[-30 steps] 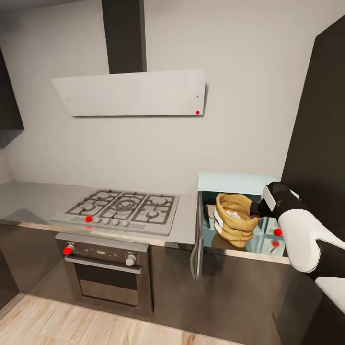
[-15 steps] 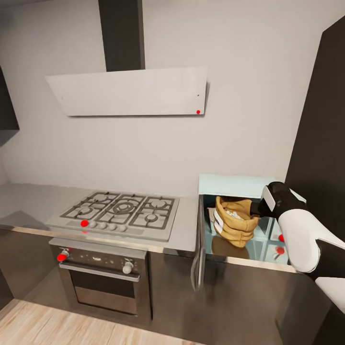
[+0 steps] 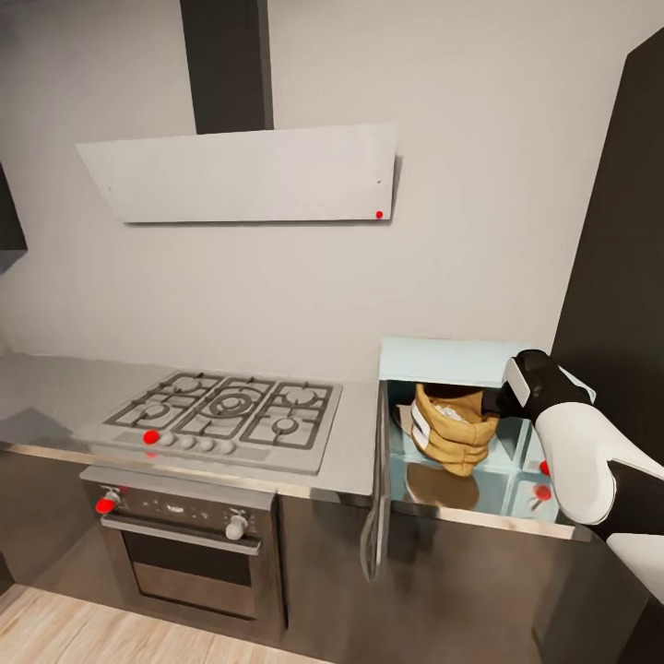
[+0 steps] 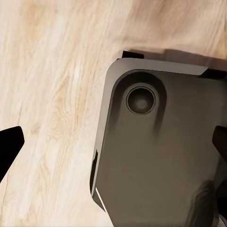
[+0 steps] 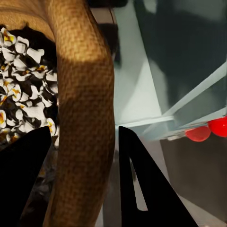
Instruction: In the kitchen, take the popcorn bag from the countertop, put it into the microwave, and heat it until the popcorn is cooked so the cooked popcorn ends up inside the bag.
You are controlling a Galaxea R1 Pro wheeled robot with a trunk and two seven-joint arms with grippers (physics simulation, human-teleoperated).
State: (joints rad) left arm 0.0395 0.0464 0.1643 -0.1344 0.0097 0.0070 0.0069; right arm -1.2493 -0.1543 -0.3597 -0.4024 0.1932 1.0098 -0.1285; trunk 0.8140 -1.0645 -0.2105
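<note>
The pale blue microwave [image 3: 443,355] stands on the countertop [image 3: 55,387] at the right, its door [image 3: 376,498] swung open and seen edge-on. The tan popcorn bag [image 3: 454,435] with its striped white label is inside the cavity, tilted, with a dark shadow on the floor below it. My right gripper [image 3: 492,403] is shut on the bag's rolled rim [image 5: 85,132], which sits between the two black fingers [image 5: 142,189]. White puffed popcorn [image 5: 21,99] fills the bag. My left gripper [image 4: 113,144] hangs open over the wooden floor [image 4: 47,71] and the robot's grey base [image 4: 156,156].
A gas hob [image 3: 226,413] lies left of the microwave, with a steel oven [image 3: 184,553] under it and a white hood [image 3: 240,175] above. A tall dark cabinet [image 3: 627,231] rises close to my right arm. Red markers [image 3: 544,468] sit low on the microwave's right side.
The whole picture has shifted, so the camera has moved. The right gripper has kept its hold and carried the bag a little deeper into the microwave cavity.
</note>
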